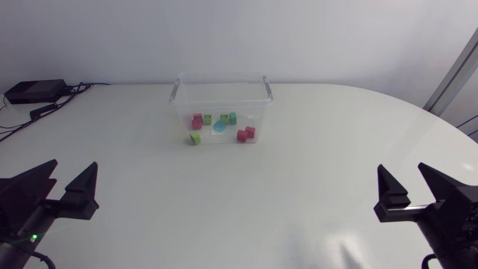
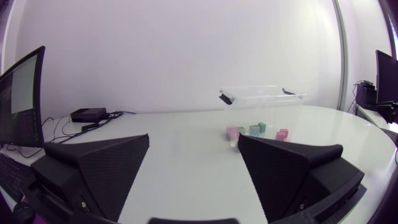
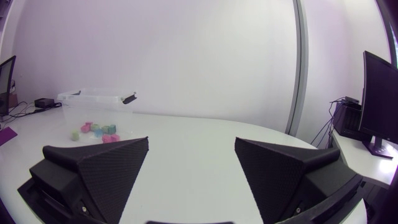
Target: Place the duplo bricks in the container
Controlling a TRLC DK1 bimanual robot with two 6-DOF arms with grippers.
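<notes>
**Head view, left to right.**

- **Upper left of the frame:** a black box (image 1: 33, 91) with cables lies near the far edge of the white surface (image 1: 314, 187).
- **Lower left:** the left gripper (image 1: 72, 170) has its fingers spread wide with nothing between them. The left wrist view shows the same bare gap.
- **Upper centre:** the clear, open-topped container (image 1: 222, 78) has a grey handle at each end and stands well apart from both arms. The duplo bricks (image 1: 245, 134) show through its walls, all within its outline:
  - a pink brick (image 1: 197, 121) and a green brick (image 1: 207, 119) toward the left
  - a second green brick (image 1: 231, 117) and a blue brick (image 1: 220, 127) in the middle
  - a red pair toward the right
  - a lime brick (image 1: 195, 138) at the lower left corner of the outline
- **Lower right:** the right gripper (image 1: 403, 172) has its fingers likewise parted and holds nothing.

In each wrist view, the container and bricks lie far ahead of the open fingers.
</notes>
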